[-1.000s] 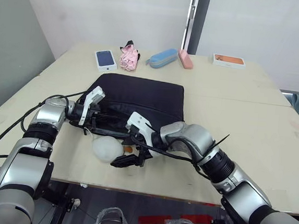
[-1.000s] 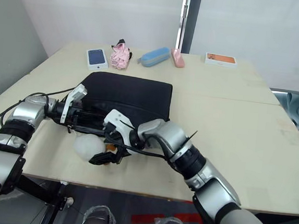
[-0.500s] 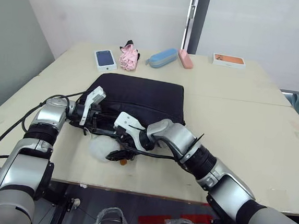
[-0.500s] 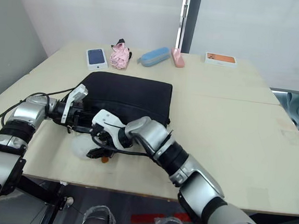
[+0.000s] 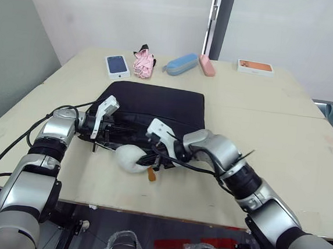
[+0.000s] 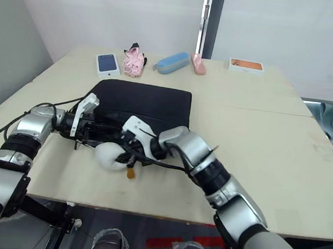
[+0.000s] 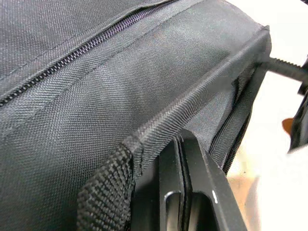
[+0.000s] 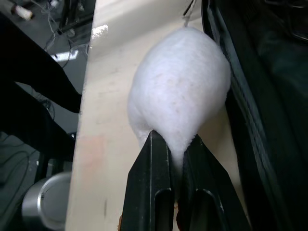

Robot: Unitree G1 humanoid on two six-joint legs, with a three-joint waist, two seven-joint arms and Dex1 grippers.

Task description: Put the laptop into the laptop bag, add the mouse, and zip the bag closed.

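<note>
The black laptop bag (image 5: 156,103) lies flat in the middle of the table, its zipper edge (image 7: 72,53) toward me. My left gripper (image 5: 98,133) is shut on the fabric at the bag's near left corner, its fingers (image 7: 185,192) pressed together under the strap webbing. My right gripper (image 5: 152,156) is shut on one end of a puffy white rounded object (image 8: 178,96) with a small brown tab (image 5: 151,174); the object rests against the bag's near edge. The laptop and the mouse are out of view.
Along the table's far side lie a white box with a blue top (image 5: 118,66), a pink bundle (image 5: 143,63), a blue case (image 5: 181,64), a pink case (image 5: 206,65) and a white box with an orange top (image 5: 255,67). The table's near edge (image 5: 159,210) is close by.
My right gripper went from open beside the puffy white object to shut on it. The object has shifted right, up against the bag. The left gripper has kept its hold.
</note>
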